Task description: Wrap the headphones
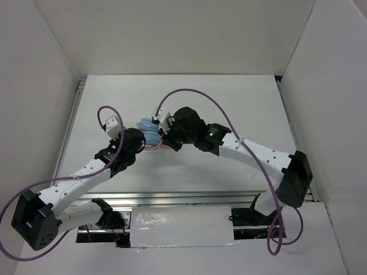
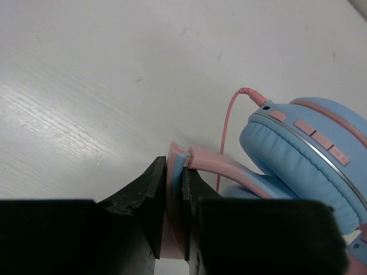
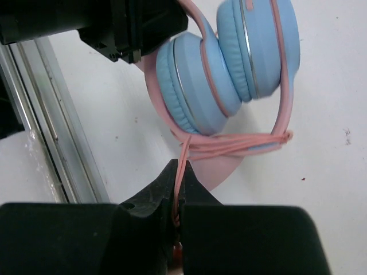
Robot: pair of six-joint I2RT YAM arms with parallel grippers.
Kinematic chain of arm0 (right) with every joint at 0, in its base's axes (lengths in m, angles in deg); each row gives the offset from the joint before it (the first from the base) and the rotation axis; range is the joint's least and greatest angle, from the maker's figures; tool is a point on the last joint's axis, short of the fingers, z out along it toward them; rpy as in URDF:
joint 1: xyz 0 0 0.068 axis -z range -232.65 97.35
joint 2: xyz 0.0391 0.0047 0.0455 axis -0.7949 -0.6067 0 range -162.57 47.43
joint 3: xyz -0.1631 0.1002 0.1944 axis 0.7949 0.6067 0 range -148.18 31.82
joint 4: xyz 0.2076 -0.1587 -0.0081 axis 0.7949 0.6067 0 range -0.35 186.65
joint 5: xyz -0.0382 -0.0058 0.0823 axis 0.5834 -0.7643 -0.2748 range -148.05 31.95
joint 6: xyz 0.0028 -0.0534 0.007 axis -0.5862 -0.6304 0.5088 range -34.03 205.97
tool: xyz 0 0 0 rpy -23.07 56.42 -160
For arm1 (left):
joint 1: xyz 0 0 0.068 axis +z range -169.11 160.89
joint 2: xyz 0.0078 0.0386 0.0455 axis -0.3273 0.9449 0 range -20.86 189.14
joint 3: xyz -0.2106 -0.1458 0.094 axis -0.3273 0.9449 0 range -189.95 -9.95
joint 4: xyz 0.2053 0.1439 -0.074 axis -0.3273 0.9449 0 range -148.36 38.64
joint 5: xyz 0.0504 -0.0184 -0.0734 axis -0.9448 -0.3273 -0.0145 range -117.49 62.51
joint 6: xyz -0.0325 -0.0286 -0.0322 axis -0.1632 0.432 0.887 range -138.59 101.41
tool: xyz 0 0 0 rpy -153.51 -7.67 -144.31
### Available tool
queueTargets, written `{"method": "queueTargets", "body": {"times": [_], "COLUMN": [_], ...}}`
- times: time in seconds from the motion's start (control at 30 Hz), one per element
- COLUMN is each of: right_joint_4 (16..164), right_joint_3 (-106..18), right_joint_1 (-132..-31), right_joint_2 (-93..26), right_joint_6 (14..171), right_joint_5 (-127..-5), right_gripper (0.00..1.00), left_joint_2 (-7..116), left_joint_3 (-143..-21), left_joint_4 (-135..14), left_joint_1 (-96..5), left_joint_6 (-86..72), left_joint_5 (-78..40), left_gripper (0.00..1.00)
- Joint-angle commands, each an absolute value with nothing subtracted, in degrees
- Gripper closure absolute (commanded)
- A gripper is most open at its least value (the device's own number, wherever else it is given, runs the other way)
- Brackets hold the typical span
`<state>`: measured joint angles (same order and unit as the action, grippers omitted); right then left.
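We find the headphones (image 1: pixel 150 132) near the middle of the matte white table (image 1: pixel 229 103), between the two arms. We cannot tell whether they rest on it or hang just above. The left gripper (image 2: pixel 175 179) is pressed together on the flat pink headband (image 2: pixel 218 163), its black, rough-edged fingers (image 2: pixel 150 189) sandwiching the band's thin edge. We note the ear cups (image 3: pixel 229 63) are round and light blue, with smooth padded cushions and slim silvery rims, folded close together. The right gripper (image 3: pixel 178 186) pinches the thin pink cable (image 3: pixel 229 144), which crosses the headband's arch in several taut strands. The cable's plug sits in one cup.
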<state>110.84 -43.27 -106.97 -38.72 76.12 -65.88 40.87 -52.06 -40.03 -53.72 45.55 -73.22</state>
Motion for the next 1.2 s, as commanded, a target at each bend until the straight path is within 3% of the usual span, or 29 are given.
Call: {"method": "queueTargets", "body": {"times": [0.0, 0.47, 0.77, 0.93, 0.97, 1.03, 1.17], "right_joint_4": [111.4, 123.3, 112.9, 110.9, 110.8, 110.6, 110.7], "right_joint_3": [-44.7, -47.9, -40.1, -38.1, -37.6, -37.2, -35.9], "right_joint_1": [-105.3, -94.7, -92.5, -92.0, -91.8, -91.7, -91.6], "right_joint_2": [-36.8, -43.5, -41.8, -40.5, -40.2, -39.8, -37.8], "right_joint_6": [70.8, 59.3, 62.8, 63.1, 63.0, 63.5, 65.0], "right_joint_5": [-73.5, -70.0, -70.3, -71.7, -72.7, -73.3, -75.0], "right_gripper": [1.00, 0.99, 0.58, 0.50, 0.27, 0.01, 0.00], "left_joint_2": [40.6, 40.1, 36.4, 36.1, 36.1, 35.8, 35.9], "left_joint_3": [-50.8, -44.9, -44.1, -45.1, -45.3, -45.7, -46.0], "left_joint_4": [-53.7, -61.6, -62.3, -61.9, -61.9, -61.5, -61.8], "left_joint_1": [-53.8, -53.8, -53.8, -53.8, -53.8, -53.8, -53.8], "left_joint_6": [36.9, 26.4, 27.0, 28.1, 28.0, 28.2, 28.3], "left_joint_5": [-66.7, -53.2, -50.1, -49.7, -49.6, -49.7, -50.3], "left_gripper": [1.00, 1.00, 1.00, 1.00, 1.00, 1.00, 1.00]}}
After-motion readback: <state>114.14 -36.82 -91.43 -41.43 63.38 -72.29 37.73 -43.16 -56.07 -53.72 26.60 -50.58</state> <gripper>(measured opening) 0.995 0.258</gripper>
